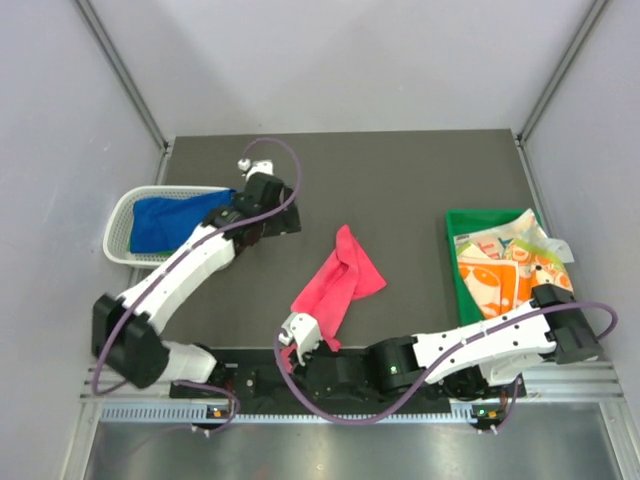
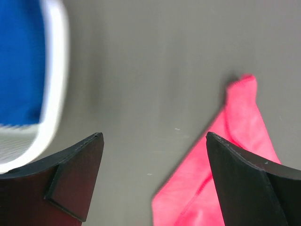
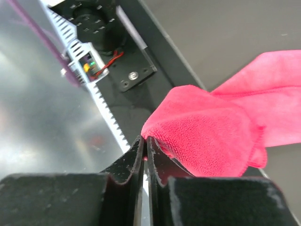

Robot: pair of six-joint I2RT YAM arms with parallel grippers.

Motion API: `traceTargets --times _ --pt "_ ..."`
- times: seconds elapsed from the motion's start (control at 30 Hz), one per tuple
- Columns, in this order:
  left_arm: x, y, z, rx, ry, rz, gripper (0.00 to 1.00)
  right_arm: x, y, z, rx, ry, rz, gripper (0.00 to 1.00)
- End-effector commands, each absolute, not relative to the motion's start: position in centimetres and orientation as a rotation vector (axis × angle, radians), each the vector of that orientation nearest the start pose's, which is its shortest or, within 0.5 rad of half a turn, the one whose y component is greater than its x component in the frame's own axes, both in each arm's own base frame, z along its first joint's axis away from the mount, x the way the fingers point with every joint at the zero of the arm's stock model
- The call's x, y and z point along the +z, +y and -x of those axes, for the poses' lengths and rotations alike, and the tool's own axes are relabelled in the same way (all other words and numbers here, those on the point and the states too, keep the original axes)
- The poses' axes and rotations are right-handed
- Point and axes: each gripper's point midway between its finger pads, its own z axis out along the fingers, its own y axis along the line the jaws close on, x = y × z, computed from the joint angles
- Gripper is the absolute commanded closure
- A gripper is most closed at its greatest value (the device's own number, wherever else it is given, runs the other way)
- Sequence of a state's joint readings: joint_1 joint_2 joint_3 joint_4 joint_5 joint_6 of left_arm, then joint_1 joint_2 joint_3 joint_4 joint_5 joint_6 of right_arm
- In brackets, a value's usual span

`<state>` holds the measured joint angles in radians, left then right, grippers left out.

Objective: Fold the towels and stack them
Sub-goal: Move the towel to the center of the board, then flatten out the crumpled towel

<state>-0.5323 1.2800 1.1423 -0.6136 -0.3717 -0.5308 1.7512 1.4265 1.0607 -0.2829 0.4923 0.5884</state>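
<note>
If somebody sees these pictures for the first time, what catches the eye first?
The pink-red towel lies bright in the middle of the dark table, its near end pinched by the right gripper. At the left, a blue towel lies in the white basket.

left arm (image 1: pixel 190 262): extended, jaws wide | right arm (image 1: pixel 480 336): reaching left, jaws closed

at table (image 1: pixel 400 170) left: basket (image 1: pixel 118 228) with single towel (image 1: pixel 165 222) inside. centre: loose towel (image 1: pixel 345 275). right: tray (image 1: pixel 452 262) holding piled towels (image 1: pixel 500 275).
</note>
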Motion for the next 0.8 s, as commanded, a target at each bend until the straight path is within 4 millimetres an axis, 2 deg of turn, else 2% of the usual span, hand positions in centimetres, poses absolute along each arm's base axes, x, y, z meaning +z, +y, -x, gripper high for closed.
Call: traceTargets --times 0.0,0.03,0.07,0.1,0.17,0.2,0.23,0.27,0.3,0.33,0.37,0.4,0.43,0.53,0.63,0.77 --pt "19.0 -20.2 -34.9 -0.386 2.317 0.036 0.07 19.6 39.1 -1.5 0.723 1.997 0.856 0.93" --pt "18.6 -20.9 -35.1 -0.409 2.337 0.021 0.07 19.7 38.5 -2.2 0.703 2.008 0.808 0.83" --pt "18.0 -21.5 -35.3 -0.425 2.358 0.017 0.07 20.8 37.6 -3.9 0.686 2.001 0.722 0.76" --pt "17.3 -22.7 -35.6 -0.47 2.394 -0.006 0.08 20.2 36.4 -4.9 0.65 2.023 0.697 0.72" --pt "17.0 -23.9 -35.9 -0.511 2.397 -0.019 0.08 21.5 34.4 -7.9 0.649 2.039 0.526 0.63" --pt "16.3 -24.3 -36.5 -0.507 2.406 -0.019 0.09 20.7 32.9 -8.9 0.61 2.055 0.487 0.61" --pt "15.8 -24.6 -36.7 -0.509 2.415 -0.014 0.09 21.5 31.3 -10.7 0.627 2.064 0.352 0.6" --pt "15.3 -24.8 -37.1 -0.504 2.426 -0.013 0.11 20.5 29.8 -11.8 0.585 2.079 0.3 0.62" --pt "14.2 -25.6 -37.2 -0.526 2.46 -0.026 0.12 20.2 28.6 -12.8 0.576 2.091 0.222 0.71" --pt "13.9 -26.0 -37.6 -0.536 2.462 -0.028 0.13 20.5 26.9 -14.5 0.57 2.087 0.123 0.74" --pt "13.4 -26.4 -37.8 -0.54 2.474 -0.031 0.16 19.0 25.7 -15.2 0.534 2.105 0.089 0.74" --pt "11.8 -26.8 -38.0 -0.527 2.508 -0.036 0.17 18.6 24.9 -15.9 0.525 2.111 0.041 0.73" --pt "11.9 -27.2 -38.5 -0.532 2.501 -0.042 0.18 18.5 23.6 -17.4 0.502 2.105 -0.031 0.73" --pt "10.1 -28.0 -39.3 -0.531 2.526 -0.046 0.23 17.0 21.5 -19.5 0.427 2.115 -0.134 0.72" --pt "8.5 -28.7 -39.9 -0.546 2.539 -0.053 0.28 15.4 20.3 -21.4 0.383 2.137 -0.209 0.65" --pt "7.1 -30.1 -40.0 -0.625 2.548 -0.073 0.33 13.1 20.6 -23.0 0.434 2.166 -0.261 0.61"
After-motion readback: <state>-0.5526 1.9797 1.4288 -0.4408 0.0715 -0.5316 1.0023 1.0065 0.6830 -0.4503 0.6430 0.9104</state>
